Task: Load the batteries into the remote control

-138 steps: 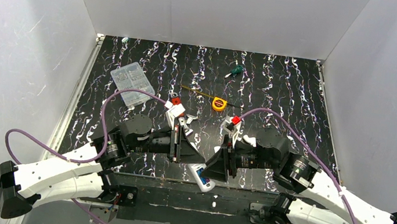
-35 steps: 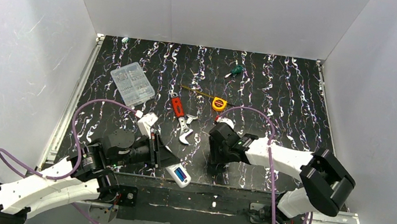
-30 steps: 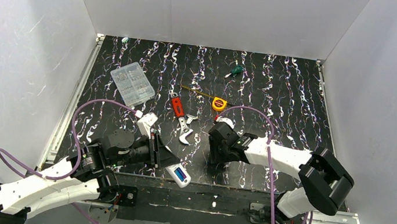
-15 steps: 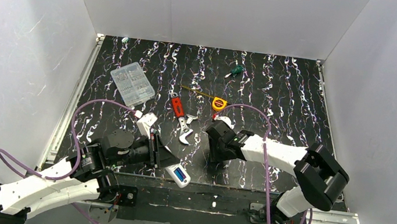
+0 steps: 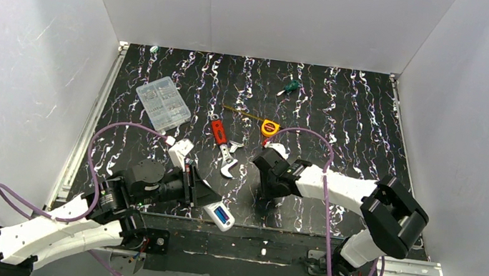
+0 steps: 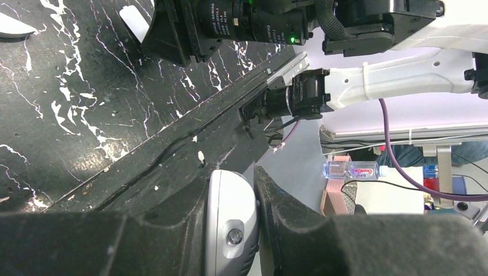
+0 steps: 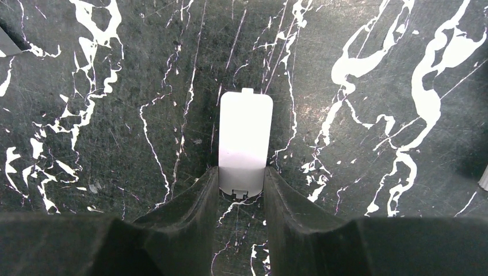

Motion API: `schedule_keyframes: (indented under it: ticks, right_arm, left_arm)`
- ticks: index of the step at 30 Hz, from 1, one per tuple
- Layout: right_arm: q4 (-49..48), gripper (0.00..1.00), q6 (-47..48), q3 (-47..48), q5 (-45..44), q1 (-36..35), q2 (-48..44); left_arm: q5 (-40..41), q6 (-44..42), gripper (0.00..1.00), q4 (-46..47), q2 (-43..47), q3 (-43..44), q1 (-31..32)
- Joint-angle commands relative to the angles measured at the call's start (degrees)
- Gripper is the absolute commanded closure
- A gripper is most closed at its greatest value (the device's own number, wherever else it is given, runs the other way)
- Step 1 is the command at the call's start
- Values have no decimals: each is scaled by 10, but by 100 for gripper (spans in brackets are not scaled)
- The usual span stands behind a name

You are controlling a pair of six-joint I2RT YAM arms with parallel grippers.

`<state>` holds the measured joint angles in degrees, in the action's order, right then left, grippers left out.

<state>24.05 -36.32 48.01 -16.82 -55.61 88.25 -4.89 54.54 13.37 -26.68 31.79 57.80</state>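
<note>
My left gripper [image 5: 211, 208] is shut on the white remote control [image 5: 219, 215] and holds it over the table's near edge, its display facing up. In the left wrist view the remote's rounded end [image 6: 230, 213] sits pinched between the black fingers. My right gripper [image 5: 266, 186] is down at the table, to the right of the left one. In the right wrist view its jaws [image 7: 242, 179] close on the near end of a flat white battery cover [image 7: 245, 132]. The cover also shows in the left wrist view [image 6: 136, 20]. No batteries are in view.
A red-handled wrench [image 5: 224, 151] lies between the two arms. A clear plastic box [image 5: 163, 103] is at the far left, a yellow tape measure [image 5: 270, 128] behind the right gripper, and a green screwdriver [image 5: 290, 87] further back. White walls enclose the black marbled table [image 5: 345, 123].
Since 4.6 s ago the grippers have parted: the left took the remote leftward, the right went down to the table. In the last second the right gripper has edged slightly left and away.
</note>
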Motion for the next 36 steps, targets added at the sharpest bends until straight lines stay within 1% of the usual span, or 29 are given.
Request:
schedule_keyframes:
  ticks: [1,5,8,10,11,12,13,15,16,18,23,30,36]
  right_arm:
    - [36,64,-8,3,-30,1,6]
    - [35,69,4,-8,-31,1,-38]
    - [39,70,29,-17,-24,1,-85]
    - [62,72,70,-15,8,1,-151]
    - [87,73,108,-7,36,-1,-212]
    - [125,73,149,10,48,-4,-265]
    - [167,72,194,53,86,-7,-325]
    - [189,73,228,93,134,-14,-358]
    - [200,73,242,108,156,-19,-363]
    - [246,74,288,192,215,-39,-348]
    - [280,75,317,245,258,-57,-307]
    - [282,75,346,271,263,-101,-261]
    - [276,76,361,289,264,-112,-245]
  left_arm:
    - [6,-5,100,20,8,24,-1]
    - [9,-3,100,21,7,23,-1]
    - [12,3,100,34,1,18,-1]
    - [20,11,100,56,-10,15,-1]
    - [31,17,100,67,-17,11,-1]
    - [41,25,100,80,-22,6,-1]
    - [69,36,100,98,-33,-2,-1]
    - [93,52,100,122,-38,-15,-1]
    - [105,57,100,137,-40,-21,-1]
    - [120,64,100,145,-55,-19,-1]
    - [122,74,100,152,-65,-19,-1]
    - [128,101,100,159,-77,-12,-1]
    - [118,124,100,171,-88,0,-1]
